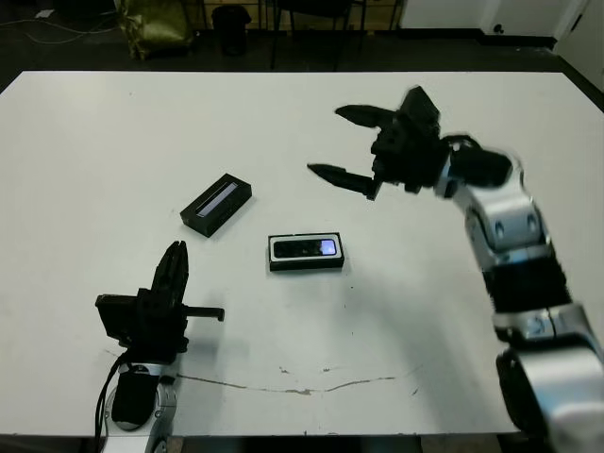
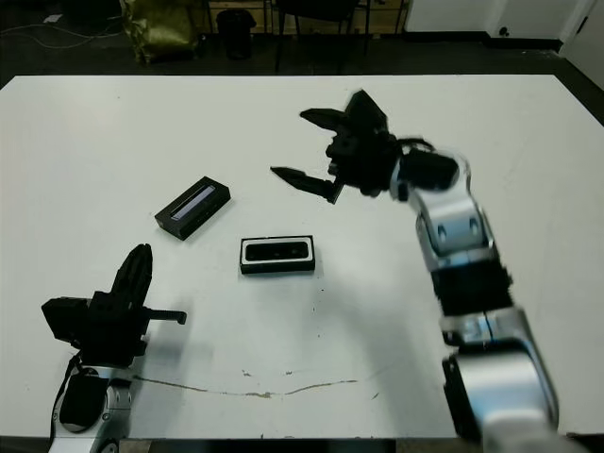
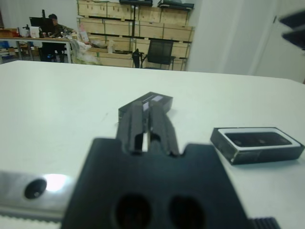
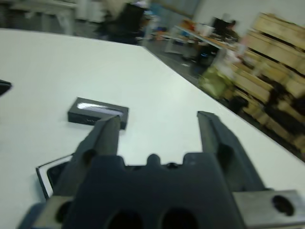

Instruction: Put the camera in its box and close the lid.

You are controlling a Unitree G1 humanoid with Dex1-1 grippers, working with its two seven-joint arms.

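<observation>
- Black and glinting bluish, the camera (image 1: 305, 248) lies inside the white-lined box (image 1: 307, 265) mid-tabletop (image 1: 113, 151).
- The right claw (image 1: 344, 143), fingers spread and empty, hangs above and beyond the box.
- The lid (image 1: 217, 203) lies apart, to the box's left.
- The left claw (image 1: 172, 269), pressed together, sits near the tabletop's front edge.

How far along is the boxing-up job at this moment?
Done: the camera already lies inside the box. In hand: nothing; the right gripper is open and raised beyond the box, the left gripper shut and empty. Left: the lid lies apart on the table, not yet fitted.
</observation>
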